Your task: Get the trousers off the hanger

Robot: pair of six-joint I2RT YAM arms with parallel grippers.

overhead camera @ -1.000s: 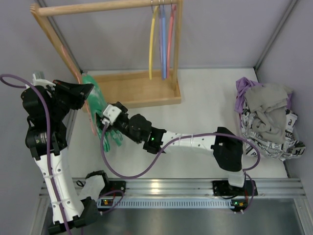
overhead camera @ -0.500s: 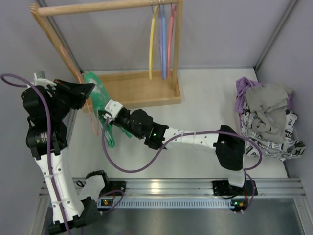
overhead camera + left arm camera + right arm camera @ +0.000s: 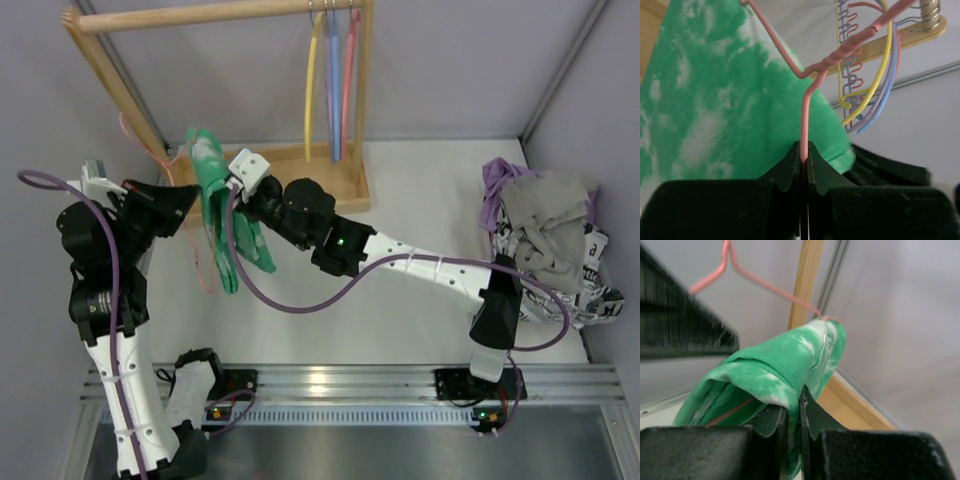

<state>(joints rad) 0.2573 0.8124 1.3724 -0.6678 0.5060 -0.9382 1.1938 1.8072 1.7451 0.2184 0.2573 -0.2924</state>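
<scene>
Task not finished. The trousers [image 3: 215, 215] hang in the air off the front-left corner of the wooden rack [image 3: 300, 190], draped over the hanger [image 3: 135, 130]. In the right wrist view the pink wire runs into the top fold of the cloth, so they are not yet off.

The left gripper [image 3: 803, 150] is clamped tight on the hanger's wire stem just below the twisted neck and holds it up. The right gripper [image 3: 800, 397] is pinched on a fold of the green cloth, on the rack side of the garment. Both grasps look set. What is left, by judgement: slide the cloth off the wire, then put it down.

Around:
- Four coloured hangers [image 3: 330, 80] hang from the right end of the rack's rail, well apart from the work.
- A clothes pile [image 3: 545, 240] lies far right of the rack.
- The rack's slanted left brace [image 3: 110, 75] is just beside the hanger's hook and could snag it.
- The right arm's purple cable [image 3: 290, 305] loops in front of the rack, below the trousers.
</scene>
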